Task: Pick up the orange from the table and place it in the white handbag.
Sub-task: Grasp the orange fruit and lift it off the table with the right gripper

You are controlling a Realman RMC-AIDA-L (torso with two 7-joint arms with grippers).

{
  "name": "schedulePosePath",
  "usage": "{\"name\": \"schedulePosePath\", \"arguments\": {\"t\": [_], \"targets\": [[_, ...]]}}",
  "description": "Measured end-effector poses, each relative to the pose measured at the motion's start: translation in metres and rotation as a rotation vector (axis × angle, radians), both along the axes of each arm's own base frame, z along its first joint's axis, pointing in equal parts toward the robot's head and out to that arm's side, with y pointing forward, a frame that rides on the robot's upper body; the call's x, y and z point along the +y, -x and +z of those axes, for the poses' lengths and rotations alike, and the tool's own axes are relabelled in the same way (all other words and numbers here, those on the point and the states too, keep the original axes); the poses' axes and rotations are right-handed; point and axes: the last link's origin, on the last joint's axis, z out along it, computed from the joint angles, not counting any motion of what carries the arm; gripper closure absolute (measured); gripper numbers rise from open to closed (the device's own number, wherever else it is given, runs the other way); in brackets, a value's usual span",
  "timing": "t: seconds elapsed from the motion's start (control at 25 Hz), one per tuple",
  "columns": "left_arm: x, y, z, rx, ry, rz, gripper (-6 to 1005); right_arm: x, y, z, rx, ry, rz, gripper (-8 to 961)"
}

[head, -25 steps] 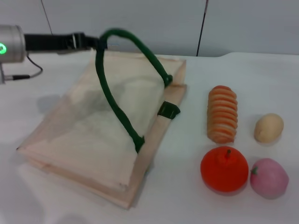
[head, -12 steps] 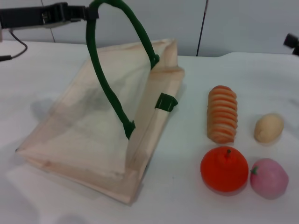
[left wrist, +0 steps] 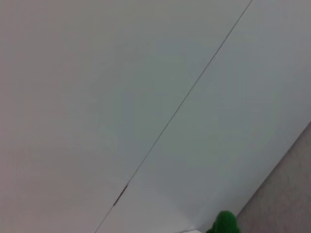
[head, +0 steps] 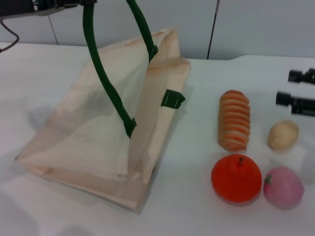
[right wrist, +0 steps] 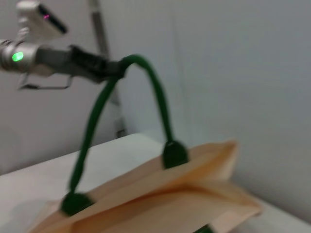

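Observation:
The orange (head: 236,178) is round and bright orange-red with a dark stem nub. It rests on the white table (head: 197,216) at the front right. The white handbag (head: 88,137) is a cream tote left of centre. Its near green handle (head: 101,73) is pulled up, so the upper side rises off the lower. My left gripper (head: 74,4) at the top left is shut on that handle and also shows in the right wrist view (right wrist: 104,68). My right gripper (head: 294,88) is open and empty at the right edge, beyond the orange.
A ridged orange-and-cream striped oblong (head: 234,120) lies just behind the orange. A beige egg-shaped piece (head: 283,134) lies to its right and a pink round fruit (head: 283,188) touches the orange's right side. A grey wall stands behind the table.
My left gripper has lifted the green handle higher, raising the bag's upper side and widening its mouth. My right gripper has come into view from the right edge.

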Motion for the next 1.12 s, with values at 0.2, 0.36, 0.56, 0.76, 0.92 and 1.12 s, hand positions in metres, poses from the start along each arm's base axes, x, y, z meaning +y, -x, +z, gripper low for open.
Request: {"name": "schedulePosePath", "arguments": {"t": [0.2, 0.36, 0.56, 0.76, 0.92, 1.12], "targets": [[-0.004, -0.001, 0.009, -0.01, -0.02, -0.008, 880, -0.014, 0.003, -0.001, -0.034, 0.093, 0.049, 161], [-0.005, -0.002, 0.012, -0.019, -0.029, -0.014, 879, -0.018, 0.003, -0.011, -0.085, 0.167, 0.056, 161], [-0.005, -0.002, 0.014, -0.025, -0.031, -0.011, 879, -0.019, 0.008, -0.029, -0.145, 0.24, 0.089, 161], [-0.005, -0.002, 0.015, -0.025, -0.032, -0.01, 879, -0.016, 0.011, -0.045, -0.198, 0.278, 0.101, 162], [-0.005, -0.002, 0.015, -0.025, -0.033, -0.011, 879, -0.015, 0.013, -0.059, -0.253, 0.324, 0.09, 162], [-0.005, -0.002, 0.015, -0.025, -0.033, -0.01, 880, -0.014, 0.019, -0.074, -0.283, 0.355, 0.109, 162]]}}
